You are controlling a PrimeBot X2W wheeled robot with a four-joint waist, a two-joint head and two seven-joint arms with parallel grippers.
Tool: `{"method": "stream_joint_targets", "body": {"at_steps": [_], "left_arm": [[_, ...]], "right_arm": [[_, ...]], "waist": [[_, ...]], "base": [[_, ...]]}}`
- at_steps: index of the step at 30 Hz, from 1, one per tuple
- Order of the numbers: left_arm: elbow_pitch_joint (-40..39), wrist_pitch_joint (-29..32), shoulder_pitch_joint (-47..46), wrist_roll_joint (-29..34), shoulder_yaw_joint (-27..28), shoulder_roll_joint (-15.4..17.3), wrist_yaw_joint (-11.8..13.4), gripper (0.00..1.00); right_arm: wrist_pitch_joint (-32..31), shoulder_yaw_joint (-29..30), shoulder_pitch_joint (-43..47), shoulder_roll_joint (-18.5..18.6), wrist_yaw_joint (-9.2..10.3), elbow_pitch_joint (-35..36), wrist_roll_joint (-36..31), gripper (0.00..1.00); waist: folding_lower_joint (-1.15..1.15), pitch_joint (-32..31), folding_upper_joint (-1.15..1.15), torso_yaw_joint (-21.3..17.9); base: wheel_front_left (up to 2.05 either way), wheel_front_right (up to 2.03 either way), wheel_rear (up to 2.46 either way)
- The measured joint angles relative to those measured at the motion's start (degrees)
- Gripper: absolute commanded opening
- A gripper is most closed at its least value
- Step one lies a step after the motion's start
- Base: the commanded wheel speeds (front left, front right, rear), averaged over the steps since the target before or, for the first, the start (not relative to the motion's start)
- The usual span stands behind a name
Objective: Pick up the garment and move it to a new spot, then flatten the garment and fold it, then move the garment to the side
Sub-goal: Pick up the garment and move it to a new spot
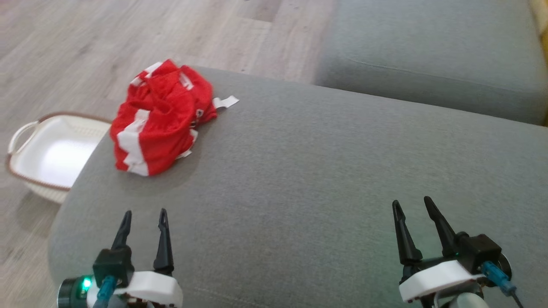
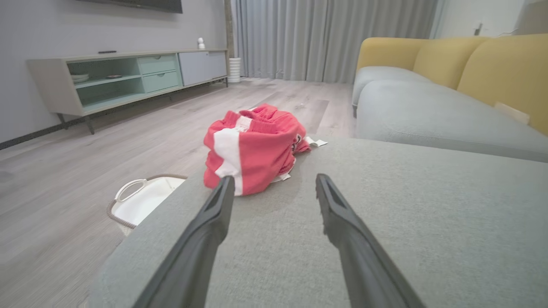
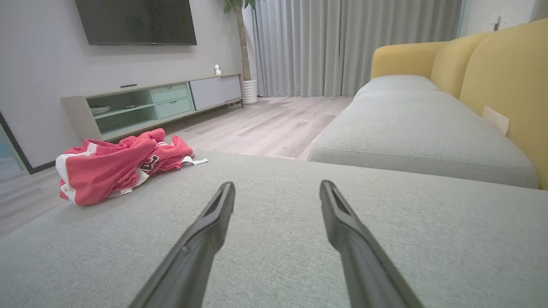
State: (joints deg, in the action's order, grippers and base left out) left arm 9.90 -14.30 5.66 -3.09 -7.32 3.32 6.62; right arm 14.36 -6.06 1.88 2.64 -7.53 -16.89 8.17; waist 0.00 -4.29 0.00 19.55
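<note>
garment [image 1: 160,117] crumpled at far-left corner of cushion [image 1: 321,171] | ahead of left jaws, apart | both jaws spread, empty

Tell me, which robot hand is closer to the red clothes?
Left. The left gripper points at the red garment from nearby; the right gripper is far off to its right.

**Garment lying at the cushion's ten o'clock corner**

In the head view, the crumpled red-and-white mesh garment [image 1: 160,117] is lying on the broad grey fabric cushion [image 1: 321,171], toward ten o'clock, close to its far-left edge. The white plastic basket [image 1: 55,154] with a brown rim is standing on the pale wood-plank floor [image 1: 128,34] at nine o'clock, just beside the cushion and near the garment. A second grey upholstered sofa seat [image 1: 428,64] is lying at one o'clock, behind the cushion. The left gripper [image 1: 144,212] is sitting at seven o'clock and the right gripper [image 1: 412,202] at five o'clock, both over the cushion and well apart from the garment.
</note>
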Motion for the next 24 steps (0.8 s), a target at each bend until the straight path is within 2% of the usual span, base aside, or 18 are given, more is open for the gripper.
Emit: {"method": "stream_joint_targets", "body": {"at_steps": [6, 11, 14, 16, 17, 20, 24], "left_arm": [[-0.43, 0.0, -0.01, 0.27, 0.38, 0.01, 0.01, 1.0], [-1.57, 0.0, -0.87, -0.08, 0.7, 0.21, -1.3, 1.0], [-3.68, 0.0, -4.41, 0.31, 1.01, 1.01, -2.04, 1.0], [-4.17, -0.01, -8.66, 0.59, 1.4, 2.34, -2.91, 1.0], [-3.07, -0.22, -14.19, 0.59, 2.14, 4.16, -4.0, 1.0], [1.6, 0.25, -23.59, 0.54, 2.69, 6.49, -6.36, 1.0], [10.72, 5.02, -37.83, -0.86, 2.64, 7.92, -9.93, 1.0]], "right_arm": [[0.0, 0.47, 0.0, -0.02, 0.0, -0.03, 0.0, 1.0], [0.0, 1.57, 0.0, -0.03, 0.0, -0.21, -0.03, 1.0], [0.0, 1.75, -0.13, -0.04, 0.0, -0.19, -1.11, 1.0], [0.0, 1.92, -0.66, -0.04, 0.0, -0.14, -2.41, 1.0], [0.0, 2.07, -1.8, -0.04, 0.0, -0.14, -3.61, 1.0], [0.0, 2.25, -3.95, 0.1, 0.0, -0.03, -5.58, 1.0], [0.0, 2.9, -5.69, 2.29, 0.0, 0.53, -7.05, 1.0]], "waist": [[0.0, 0.93, 0.0, 3.01], [0.0, 2.22, 0.0, 4.28], [0.0, 3.81, 0.0, 4.6], [0.0, 5.44, 0.0, 4.45], [0.0, 7.34, 0.0, 4.11], [0.0, 10.38, 0.0, 3.43], [0.0, 14.93, 0.0, 2.59]], "base": [[0.0, 0.0, 0.0], [0.0, 0.0, 0.0], [0.0, 0.0, 0.0], [0.0, 0.0, 0.0], [0.0, 0.0, 0.0], [0.0, 0.0, 0.0], [0.0, 0.0, 0.0]]}}
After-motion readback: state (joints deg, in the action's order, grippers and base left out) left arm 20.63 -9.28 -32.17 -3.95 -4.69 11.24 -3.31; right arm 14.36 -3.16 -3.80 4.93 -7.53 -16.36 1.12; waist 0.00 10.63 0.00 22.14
